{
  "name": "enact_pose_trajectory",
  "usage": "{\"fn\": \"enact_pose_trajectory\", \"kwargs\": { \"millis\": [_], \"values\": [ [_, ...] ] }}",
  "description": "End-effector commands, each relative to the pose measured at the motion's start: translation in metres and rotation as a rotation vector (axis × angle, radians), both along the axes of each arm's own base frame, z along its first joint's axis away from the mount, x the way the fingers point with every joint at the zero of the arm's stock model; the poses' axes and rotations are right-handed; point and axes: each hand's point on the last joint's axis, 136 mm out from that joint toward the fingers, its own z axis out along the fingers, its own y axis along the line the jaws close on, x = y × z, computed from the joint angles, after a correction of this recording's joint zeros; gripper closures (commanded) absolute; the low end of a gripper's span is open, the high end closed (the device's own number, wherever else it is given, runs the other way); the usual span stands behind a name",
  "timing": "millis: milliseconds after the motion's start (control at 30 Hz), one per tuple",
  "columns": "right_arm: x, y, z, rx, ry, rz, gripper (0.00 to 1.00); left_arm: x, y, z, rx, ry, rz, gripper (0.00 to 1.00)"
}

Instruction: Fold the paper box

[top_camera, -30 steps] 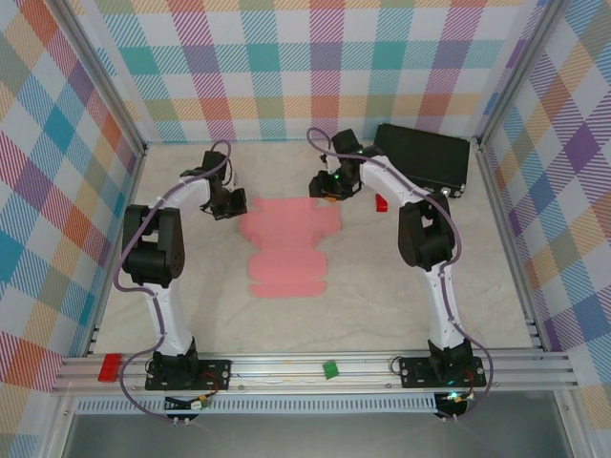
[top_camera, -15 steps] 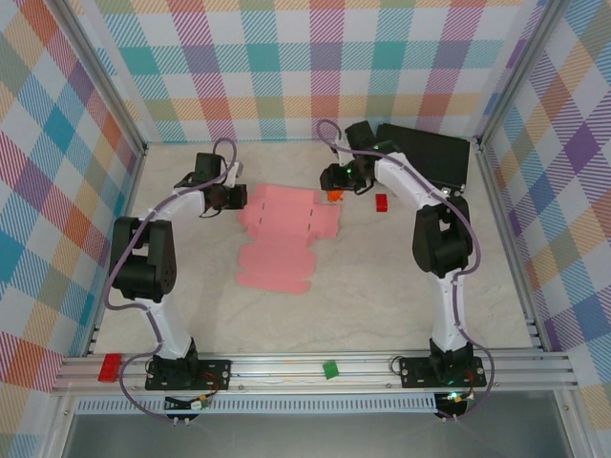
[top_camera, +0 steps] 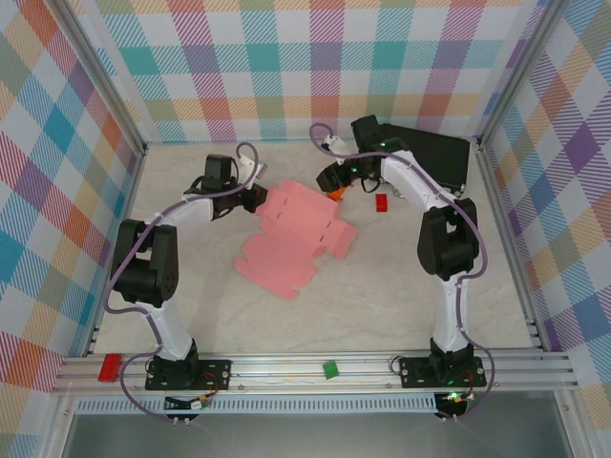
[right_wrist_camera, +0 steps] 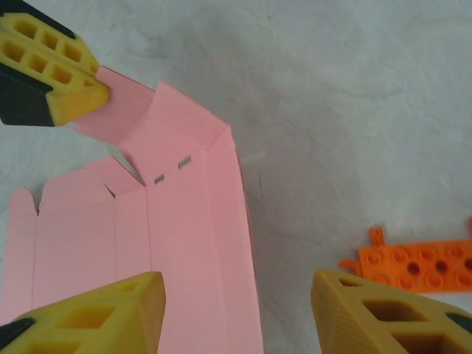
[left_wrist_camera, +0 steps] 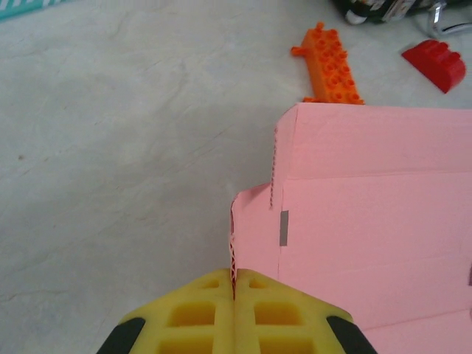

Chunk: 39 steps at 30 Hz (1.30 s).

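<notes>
Left gripper (left_wrist_camera: 234, 284) clamped on a corner flap of the paper box (left_wrist_camera: 369, 199), right gripper (right_wrist_camera: 236, 295) jaws apart over the sheet's edge, orange toy (right_wrist_camera: 413, 265) beside one finger.

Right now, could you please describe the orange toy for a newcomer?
From the black rectangular case far right, look left to the flat pink card sheet. Beside its far corner lies the orange studded brick; the neighbouring block is red.
</notes>
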Motion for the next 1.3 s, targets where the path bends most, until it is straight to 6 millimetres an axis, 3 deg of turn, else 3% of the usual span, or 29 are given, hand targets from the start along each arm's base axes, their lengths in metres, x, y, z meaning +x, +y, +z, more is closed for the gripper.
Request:
{"fn": "enact_pose_trajectory", "kwargs": {
  "millis": [0,300,467,667,933,1267],
  "values": [
    [-0.014,0.012,-0.011,0.032,0.068,0.138,0.46,-0.004,-0.009,0.027,-0.022,-0.100,-0.066,1.00],
    [-0.024,0.021,-0.022,0.068,0.156,0.193,0.48,-0.006,-0.012,0.031,-0.030,-0.120,-0.076,1.00],
    [-0.021,0.018,-0.038,0.026,0.180,0.179,0.49,-0.006,-0.012,0.030,-0.032,-0.117,-0.077,1.00],
    [-0.018,0.018,-0.042,0.018,0.181,0.170,0.52,-0.007,-0.013,0.032,-0.034,-0.119,-0.077,1.00],
    [-0.018,0.016,-0.048,-0.022,0.166,0.173,0.70,-0.007,-0.012,0.031,-0.033,-0.116,-0.072,1.00],
    [-0.018,0.017,-0.051,-0.090,0.093,0.206,0.82,-0.006,-0.011,0.032,-0.034,-0.113,-0.065,1.00]
  ]
}}
